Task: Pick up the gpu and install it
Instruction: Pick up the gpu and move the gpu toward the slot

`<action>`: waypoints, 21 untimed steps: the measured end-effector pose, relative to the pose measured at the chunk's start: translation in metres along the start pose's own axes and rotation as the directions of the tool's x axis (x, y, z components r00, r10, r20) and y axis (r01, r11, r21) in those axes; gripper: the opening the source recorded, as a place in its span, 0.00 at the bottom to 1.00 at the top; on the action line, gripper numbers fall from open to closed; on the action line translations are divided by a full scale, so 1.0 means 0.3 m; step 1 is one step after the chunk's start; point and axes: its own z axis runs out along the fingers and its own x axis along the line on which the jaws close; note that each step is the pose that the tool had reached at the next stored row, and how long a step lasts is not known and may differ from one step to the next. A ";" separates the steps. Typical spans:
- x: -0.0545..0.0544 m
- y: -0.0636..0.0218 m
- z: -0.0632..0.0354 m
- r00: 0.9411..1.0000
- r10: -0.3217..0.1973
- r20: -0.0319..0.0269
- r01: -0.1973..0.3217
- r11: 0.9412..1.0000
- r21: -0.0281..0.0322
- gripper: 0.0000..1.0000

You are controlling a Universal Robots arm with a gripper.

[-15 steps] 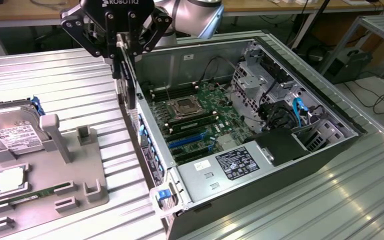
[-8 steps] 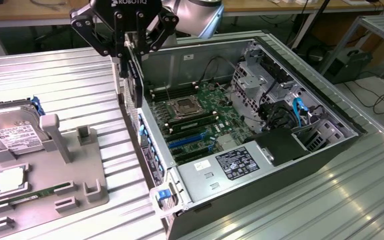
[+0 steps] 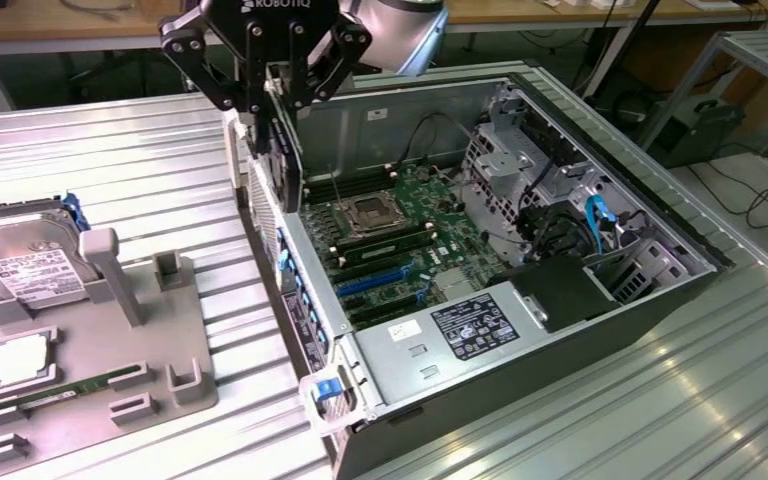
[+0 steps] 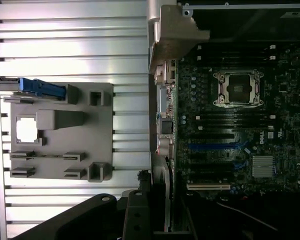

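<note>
right now i see the gripper (image 3: 275,105), marked "robotiq", pinching the gpu (image 3: 284,165) upright on edge, over the open computer case (image 3: 651,300) wall beside the grey fixture (image 3: 157,370). the hard drive (image 3: 24,265) and power supply (image 3: 471,325) carry white labels i cannot read. the motherboard (image 4: 240,125) reads "dell".
</note>
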 end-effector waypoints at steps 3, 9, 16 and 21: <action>-0.013 0.000 0.000 1.000 0.000 0.000 0.000 1.000 0.000 0.27; -0.031 0.000 0.000 1.000 0.000 0.000 0.000 1.000 0.000 0.27; -0.056 0.001 0.000 1.000 0.000 0.000 0.000 1.000 0.000 0.27; -0.074 0.001 0.000 1.000 0.000 0.000 0.000 1.000 0.000 0.27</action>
